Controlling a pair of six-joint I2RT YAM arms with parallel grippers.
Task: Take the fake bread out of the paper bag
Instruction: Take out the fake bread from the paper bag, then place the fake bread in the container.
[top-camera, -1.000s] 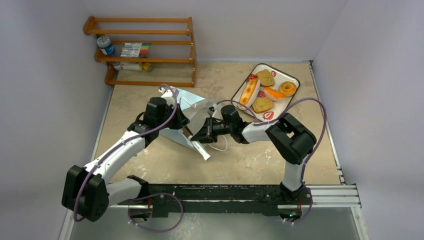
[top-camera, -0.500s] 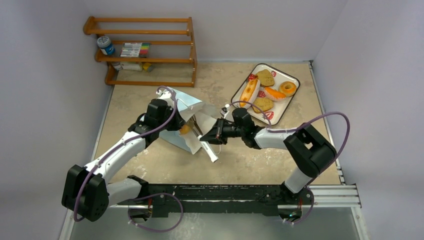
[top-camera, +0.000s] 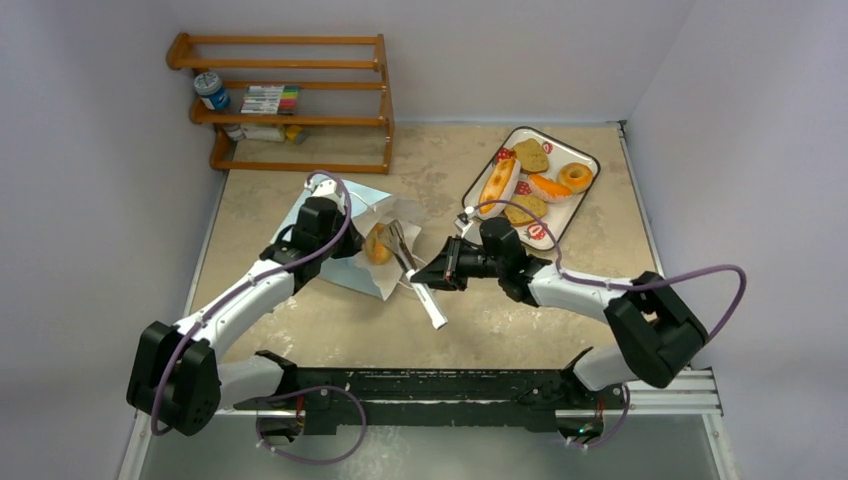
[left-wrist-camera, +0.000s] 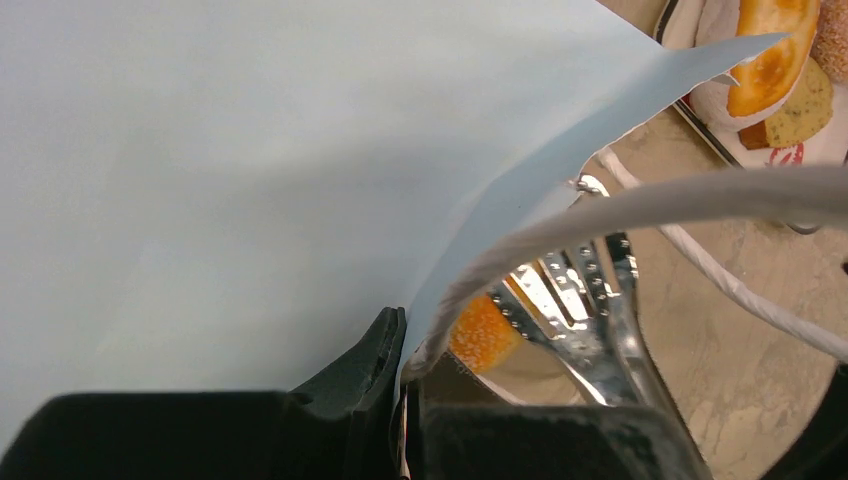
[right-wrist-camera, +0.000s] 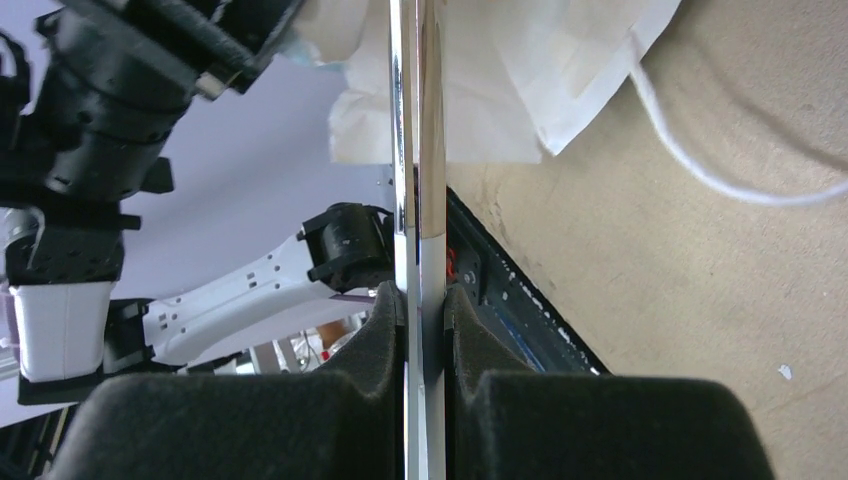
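Bag (top-camera: 362, 197) rim is clamped in the fully closed left pincer (left-wrist-camera: 402, 345); the bag lies on its side on the table (top-camera: 500, 320). The right pincer (right-wrist-camera: 425, 300) is closed on metal tongs (right-wrist-camera: 418, 150). Their tips reach the bag mouth, just beside one orange bread piece (top-camera: 377, 245). The other pieces (top-camera: 530, 157) lie on the tray (top-camera: 592, 160), well apart.
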